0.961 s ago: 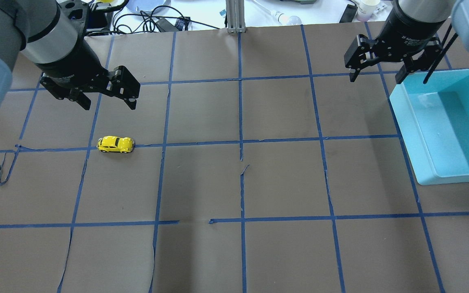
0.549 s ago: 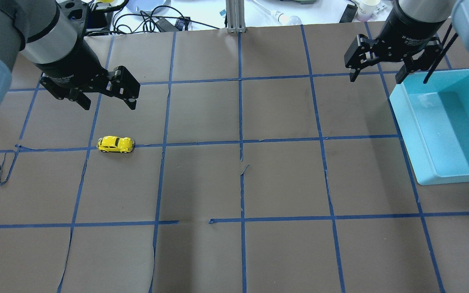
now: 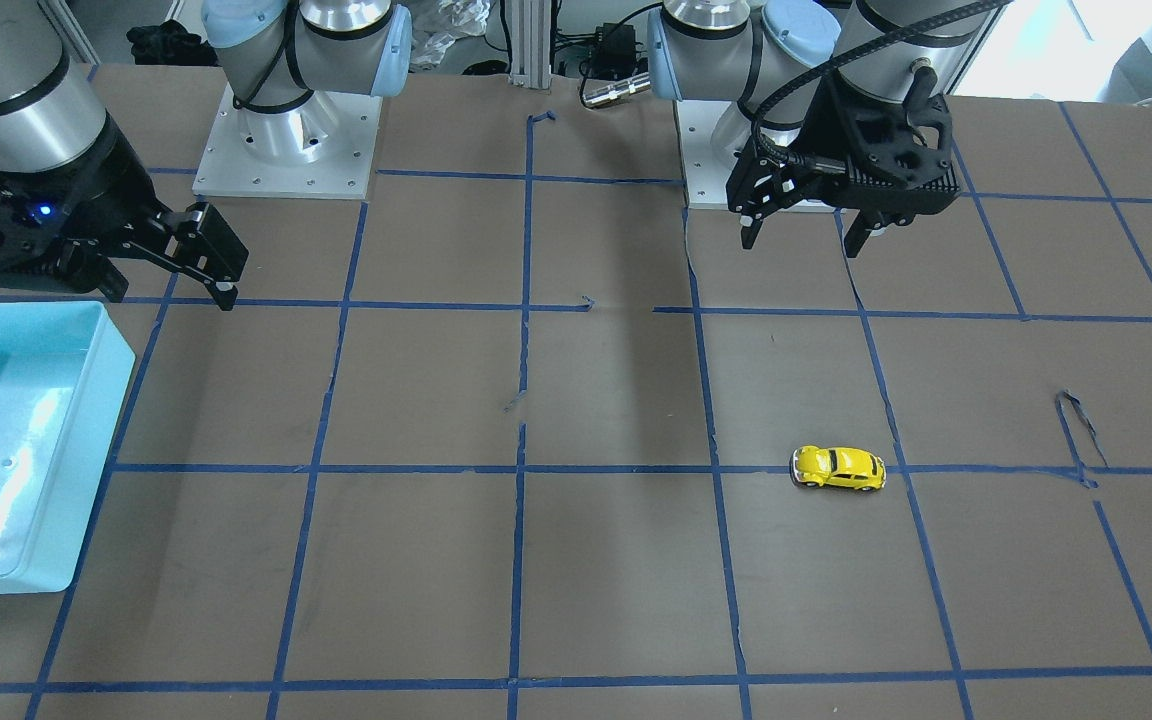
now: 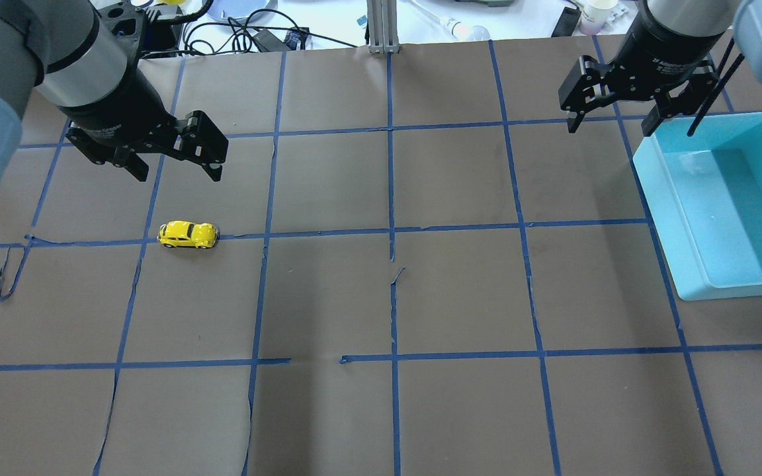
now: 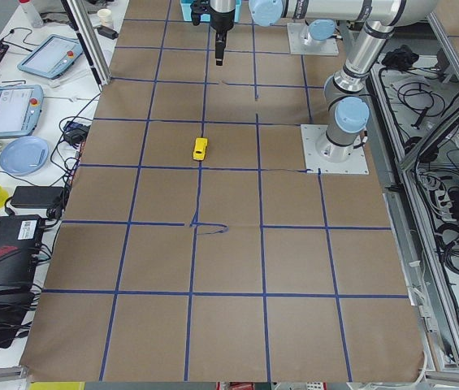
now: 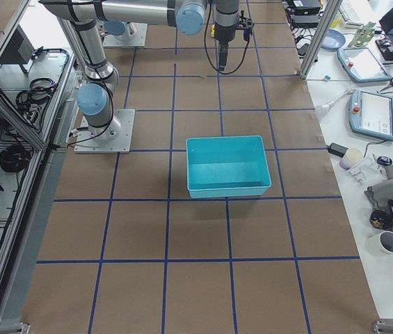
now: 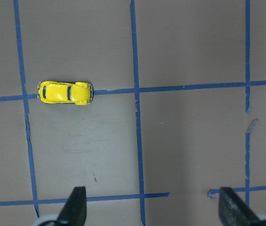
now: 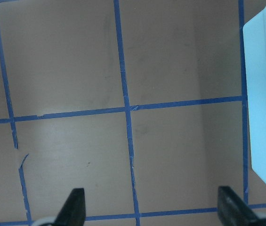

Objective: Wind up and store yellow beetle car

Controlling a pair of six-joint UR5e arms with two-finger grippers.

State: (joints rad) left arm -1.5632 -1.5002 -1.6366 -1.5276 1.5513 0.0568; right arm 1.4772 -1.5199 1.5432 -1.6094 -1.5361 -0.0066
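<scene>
My left gripper (image 4: pixel 179 173) hangs above the brown paper table cover (image 4: pixel 328 297) with its fingers spread wide and nothing between them. In its wrist view only the two dark fingertips (image 7: pixel 76 207) show, at the bottom edge.

The tiny glossy yellow beetle car (image 4: pixel 188 235) stands on its wheels in the left half of the overhead view, below and just to the right of that gripper in the frame, and apart from it. It sits on a horizontal strip of the blue tape grid (image 4: pixel 460 228), just to the right of a crossing. Its long axis runs along that strip, left to right across the frame. In the left wrist view the car (image 7: pixel 65 92) is in the upper left, again lengthwise on the tape. In the front-facing view it (image 3: pixel 837 468) lies right of centre. It is large enough in the left wrist view for me to tell nose from tail.

My right gripper (image 4: pixel 610 129) is also opened wide and empty, in the upper right of the overhead view, just left of the far corner of the light blue plastic bin (image 4: pixel 669 251). The bin is well apart from the car. The frame edge cuts it off on the right overhead and on the left in the front-facing view (image 3: pixel 16 310). There the gripper body partly hides one right finger.
</scene>
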